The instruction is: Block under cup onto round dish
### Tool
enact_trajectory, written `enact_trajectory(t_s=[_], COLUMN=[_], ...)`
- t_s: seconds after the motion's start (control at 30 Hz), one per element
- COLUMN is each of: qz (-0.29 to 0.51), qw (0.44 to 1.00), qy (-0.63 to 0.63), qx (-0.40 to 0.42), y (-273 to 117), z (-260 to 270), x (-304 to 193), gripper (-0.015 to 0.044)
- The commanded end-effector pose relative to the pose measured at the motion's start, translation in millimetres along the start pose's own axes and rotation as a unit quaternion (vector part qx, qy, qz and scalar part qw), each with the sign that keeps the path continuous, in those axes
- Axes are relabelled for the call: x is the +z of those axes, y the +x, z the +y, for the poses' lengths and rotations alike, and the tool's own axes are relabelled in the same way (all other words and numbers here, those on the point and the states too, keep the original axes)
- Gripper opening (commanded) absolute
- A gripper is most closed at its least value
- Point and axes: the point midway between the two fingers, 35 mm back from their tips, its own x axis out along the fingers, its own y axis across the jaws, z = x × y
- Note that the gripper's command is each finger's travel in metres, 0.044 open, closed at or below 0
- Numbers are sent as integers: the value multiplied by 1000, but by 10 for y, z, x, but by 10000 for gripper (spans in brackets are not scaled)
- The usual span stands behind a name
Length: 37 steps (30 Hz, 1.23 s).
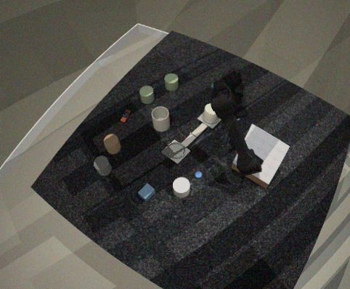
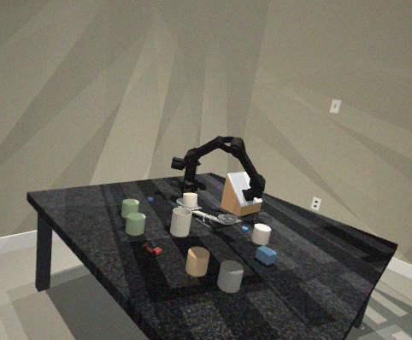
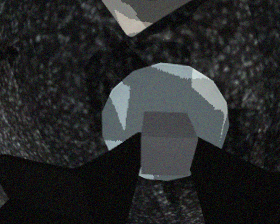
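Observation:
My gripper (image 2: 190,190) (image 3: 164,139) is shut on a small grey block (image 3: 168,156). The block is low over the round pale-blue dish (image 3: 126,107) (image 2: 179,202), towards its near edge in the wrist view; whether it touches the dish is unclear. The arm hides the dish and fingertips in the top view. One cream cup (image 1: 210,115) (image 2: 190,200) stands on the balance (image 1: 190,139) (image 2: 202,214), on the end beside the dish. The other end is bare inside its ring. A similar white cup (image 1: 181,187) (image 2: 261,234) stands on the table.
A wedge-shaped stand (image 1: 273,156) (image 2: 240,205) is near the arm's base. A tall cream-white mug (image 1: 160,120) (image 2: 180,222) and two green cylinders (image 1: 147,95) (image 1: 171,82) stand beyond the balance. A blue block (image 1: 147,192) (image 2: 266,255) lies near the white cup.

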Motion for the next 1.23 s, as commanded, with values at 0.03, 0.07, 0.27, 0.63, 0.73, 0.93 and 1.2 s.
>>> enact_trajectory(t_s=[0.03, 0.07, 0.27, 0.63, 0.73, 0.93, 1.2], qz=[0, 0, 0, -1, -1, -1, -1], qw=[1000, 1000, 1000, 1000, 1000, 1000, 1000], qy=[0, 0, 0, 0, 0, 1, 1], qx=[0, 0, 0, -3, -4, -10, -10], y=[-2, -2, -2, -584, -610, -1053, -1053], z=[0, 0, 0, -10, -11, 9, 9], x=[0, 0, 0, -1, -1, -5, -5], gripper=[158, 184, 341, 440, 440, 440, 440])
